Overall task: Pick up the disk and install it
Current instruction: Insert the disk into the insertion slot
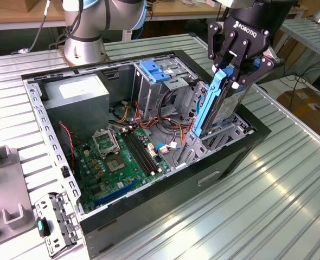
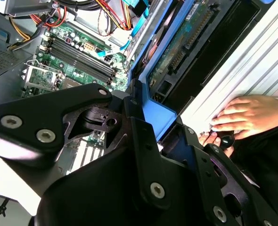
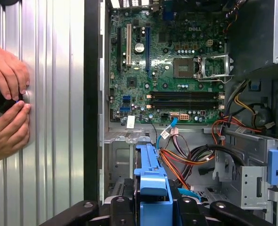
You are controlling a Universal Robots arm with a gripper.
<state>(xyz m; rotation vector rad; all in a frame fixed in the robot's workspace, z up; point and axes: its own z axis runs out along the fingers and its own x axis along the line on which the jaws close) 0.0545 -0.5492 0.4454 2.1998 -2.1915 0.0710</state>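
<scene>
Cables [image 3: 181,160] crowd case [image 1: 149,211] interior beside held disk [image 1: 211,103]; hands [image 3: 7,129] on table [image 3: 49,70] outside.

An open computer case [image 1: 160,199] lies on a ribbed metal table [image 1: 279,200]; a green motherboard [image 1: 122,157] sits beside a grey power supply [image 1: 76,100]; a blue latch [image 1: 153,71] tops the drive cage [image 1: 147,97].

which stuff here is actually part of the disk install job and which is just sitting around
Part of the job:
the disk, held on end
the claw, shut on it
the open computer case below it

Just lying about:
power supply box
motherboard
blue latch
loose metal bracket
a person's hands
</scene>
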